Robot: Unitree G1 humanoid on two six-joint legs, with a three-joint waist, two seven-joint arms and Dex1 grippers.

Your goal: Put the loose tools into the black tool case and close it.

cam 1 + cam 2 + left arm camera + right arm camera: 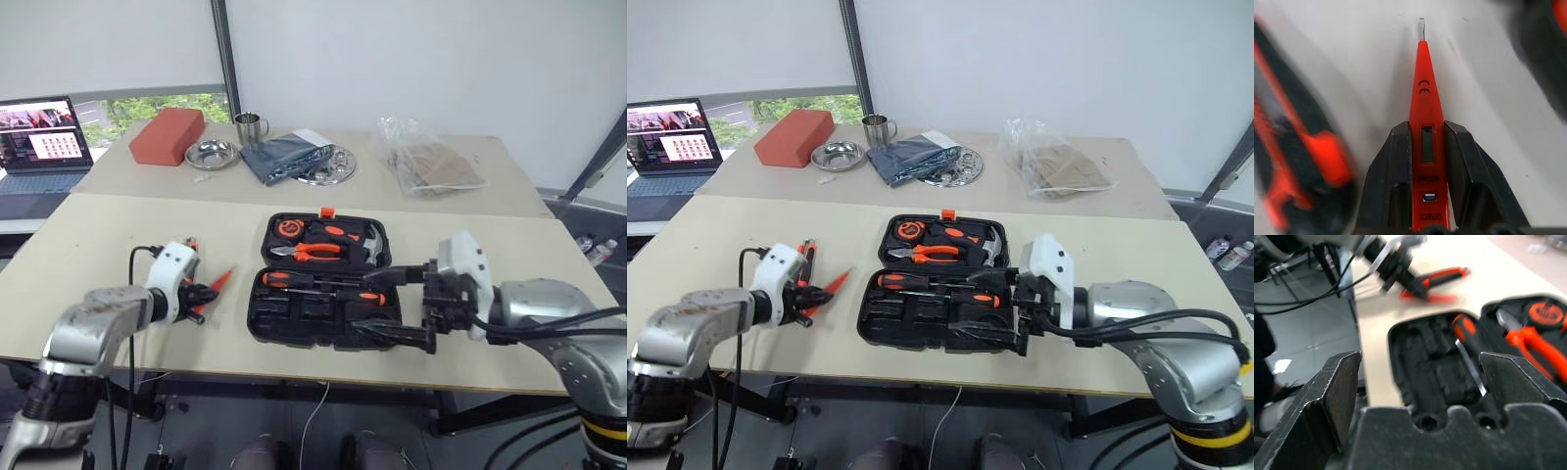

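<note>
The black tool case [294, 318] lies open in the middle of the near table. In its slots are two black-and-orange screwdrivers [294, 279], orange-handled pliers [313, 252] and a hammer [367, 243]. My left gripper [206, 292] is to the left of the case, shut on the slim orange tester screwdriver [1422, 73], whose tip points toward the case. Just behind that gripper, the orange-and-black utility knife [191, 245] lies on the table. At the case's right front corner my right gripper [392, 305] is open and holds nothing; its fingers are above the case's edge.
On the far table stand a red-brown block [168, 135], a metal bowl [213, 153], a metal cup [250, 127], a folded dark cloth [284, 157] on a metal plate, and a clear plastic bag [431, 166]. An open laptop [39, 142] sits at the far left.
</note>
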